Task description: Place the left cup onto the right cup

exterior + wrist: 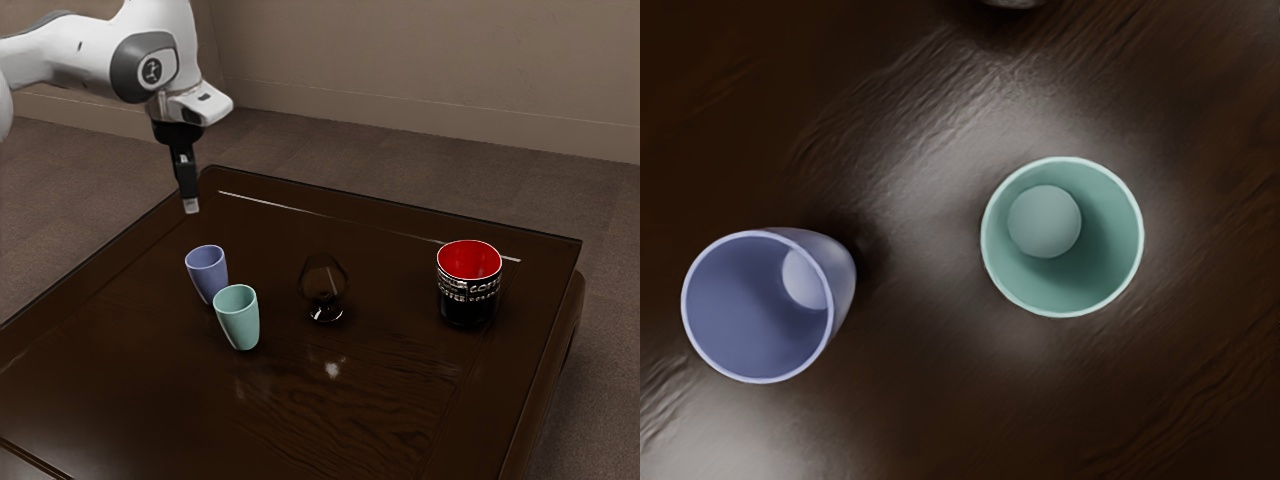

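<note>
Sim render of a dark wood table [400, 410] w/ a white robot arm coming in from the exterior view's upper left. The black gripper [189, 206] hangs in the air above the table's far edge, well apart from every object and holding nothing; you can't tell from this angle whether it's apart or together. The task's thing, the lilac cup [207, 272], stands mouth-up on the table at the exterior view's left, empty, just beside the teal cup [237, 316], not touching it. In the wrist view both mouths face the camera: lilac cup [755, 305] and teal cup [1062, 237], w/ bare wood between them. Step in hand looks like the approach, i.e. nothing gripped yet, stacking not begun. Next move prob. calls for you to drop onto the lilac cup's rim, pinch one wall, lift clear, then centre it over the teal mouth. Off to the exterior view's right stand a dark glass goblet [324, 289] and a black mug [469, 284] w/ red inside; white lettering on the mug reads "COFFEE", other lines too small to read.
</note>
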Motion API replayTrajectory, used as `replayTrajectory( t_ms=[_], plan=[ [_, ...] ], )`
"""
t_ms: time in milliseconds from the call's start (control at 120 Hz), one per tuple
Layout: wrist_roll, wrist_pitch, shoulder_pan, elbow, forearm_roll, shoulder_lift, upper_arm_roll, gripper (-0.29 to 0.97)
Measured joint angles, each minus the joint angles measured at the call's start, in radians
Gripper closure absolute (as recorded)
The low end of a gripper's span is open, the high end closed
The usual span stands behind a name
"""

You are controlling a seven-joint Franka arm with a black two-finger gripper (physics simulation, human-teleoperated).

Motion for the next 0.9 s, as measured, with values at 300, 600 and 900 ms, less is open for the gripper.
replayTrajectory(
  t_ms=[300,600,900],
  plan=[
    [0.053,0.123,0.166,-0.010,-0.023,0.187,0.002,0.00],
    [0.145,0.220,0.169,0.169,-0.021,0.410,0.003,0.00],
    [0.198,0.286,0.156,0.166,-0.038,0.474,0.003,0.44]
  ],
)
